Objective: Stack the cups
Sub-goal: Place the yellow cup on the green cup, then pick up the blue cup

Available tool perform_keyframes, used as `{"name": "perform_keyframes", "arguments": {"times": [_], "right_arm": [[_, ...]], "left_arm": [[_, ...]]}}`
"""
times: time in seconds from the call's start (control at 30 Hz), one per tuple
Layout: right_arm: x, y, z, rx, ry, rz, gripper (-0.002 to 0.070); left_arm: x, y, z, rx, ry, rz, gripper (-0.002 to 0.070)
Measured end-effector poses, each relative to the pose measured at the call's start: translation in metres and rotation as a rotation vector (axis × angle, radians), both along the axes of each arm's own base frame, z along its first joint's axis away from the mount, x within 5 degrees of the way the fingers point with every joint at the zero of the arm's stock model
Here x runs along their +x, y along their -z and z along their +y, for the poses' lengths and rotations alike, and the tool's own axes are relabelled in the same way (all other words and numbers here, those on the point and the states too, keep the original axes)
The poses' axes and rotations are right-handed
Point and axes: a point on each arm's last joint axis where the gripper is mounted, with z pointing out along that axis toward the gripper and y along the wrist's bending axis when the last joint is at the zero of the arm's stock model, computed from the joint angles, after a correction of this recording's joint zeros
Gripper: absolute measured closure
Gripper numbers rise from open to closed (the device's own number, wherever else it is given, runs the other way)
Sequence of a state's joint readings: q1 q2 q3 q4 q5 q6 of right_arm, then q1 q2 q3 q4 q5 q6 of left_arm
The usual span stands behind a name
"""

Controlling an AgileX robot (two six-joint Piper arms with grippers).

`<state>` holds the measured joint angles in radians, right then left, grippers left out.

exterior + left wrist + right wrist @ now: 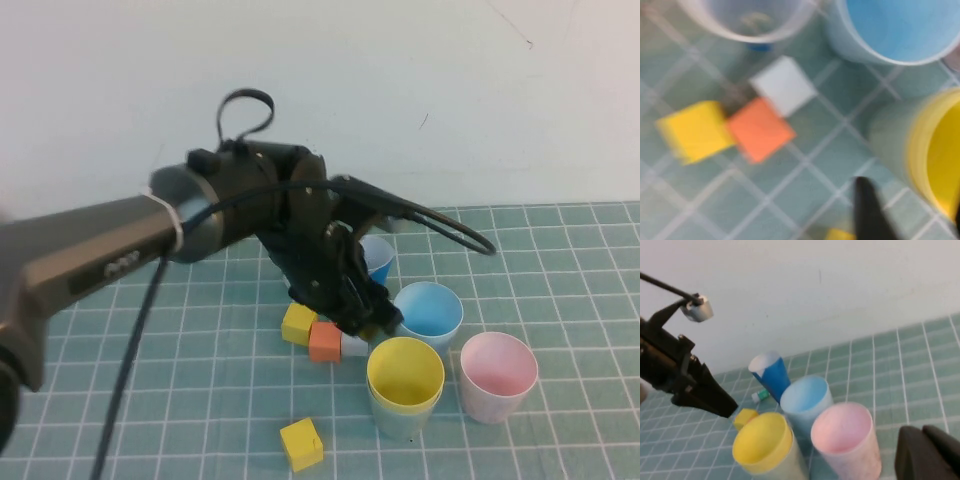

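The yellow cup [405,372] sits nested in the green cup [400,418] at the front of the mat. The light blue cup [428,308] stands just behind them and the pink cup [497,375] to their right. My left gripper [366,322] hovers open just left of the yellow cup's rim and holds nothing. In the left wrist view one finger [867,210] is beside the green cup's wall [890,135], under the yellow rim [940,150]. My right gripper [927,455] is shut and empty, right of the pink cup [842,432]; it is outside the high view.
A dark blue cone cup [376,258] stands behind the left gripper. A yellow block [298,323], an orange block [325,341] and a white block [353,346] lie in a row under the left arm. Another yellow block [301,443] lies near the front edge.
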<state>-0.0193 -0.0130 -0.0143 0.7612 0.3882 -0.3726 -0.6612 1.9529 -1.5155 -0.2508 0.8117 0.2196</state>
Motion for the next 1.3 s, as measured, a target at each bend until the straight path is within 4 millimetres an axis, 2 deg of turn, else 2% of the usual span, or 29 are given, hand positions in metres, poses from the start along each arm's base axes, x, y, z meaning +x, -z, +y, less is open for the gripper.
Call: {"name": "perform_keyframes", "arguments": {"times": [0.07, 0.13, 0.23, 0.33, 0.43, 0.6, 0.77, 0.87, 1.0, 1.17, 1.3], "right_arm": [[-0.001, -0.012, 0.000, -0.056, -0.012, -0.029, 0.0677], [0.003, -0.023, -0.001, -0.127, -0.021, -0.009, 0.0677], [0.014, -0.036, -0.002, -0.242, -0.056, 0.092, 0.0677], [0.034, -0.055, -0.001, -0.361, -0.133, 0.197, 0.0678], [0.061, -0.081, 0.000, -0.475, -0.240, 0.260, 0.0678], [0.112, -0.117, 0.003, -0.589, -0.399, 0.335, 0.0678], [0.163, -0.138, 0.012, -0.622, -0.547, 0.405, 0.0678], [0.192, -0.140, 0.026, -0.661, -0.637, 0.433, 0.0678], [0.227, -0.136, 0.055, -0.748, -0.728, 0.475, 0.0678], [0.270, -0.116, 0.087, -0.838, -0.820, 0.579, 0.0678], [0.301, -0.093, 0.099, -0.878, -0.879, 0.675, 0.0678]], "left_arm": [[0.001, -0.018, 0.010, 0.004, -0.012, -0.056, 0.0442], [0.001, -0.039, 0.020, 0.001, -0.017, -0.119, 0.0564], [-0.008, -0.073, 0.034, -0.008, -0.026, -0.213, 0.0641], [-0.024, -0.095, 0.049, -0.027, -0.049, -0.277, 0.0665], [-0.045, -0.108, 0.068, -0.049, -0.081, -0.332, 0.0671], [-0.085, -0.105, 0.102, -0.090, -0.168, -0.391, 0.0673], [-0.126, -0.100, 0.136, -0.153, -0.261, -0.436, 0.0673], [-0.144, -0.094, 0.152, -0.161, -0.307, -0.446, 0.0673], [-0.163, -0.090, 0.170, -0.169, -0.378, -0.453, 0.0673], [-0.186, -0.088, 0.190, -0.196, -0.430, -0.482, 0.0673], [-0.201, -0.082, 0.204, -0.194, -0.441, -0.500, 0.0673]]}}
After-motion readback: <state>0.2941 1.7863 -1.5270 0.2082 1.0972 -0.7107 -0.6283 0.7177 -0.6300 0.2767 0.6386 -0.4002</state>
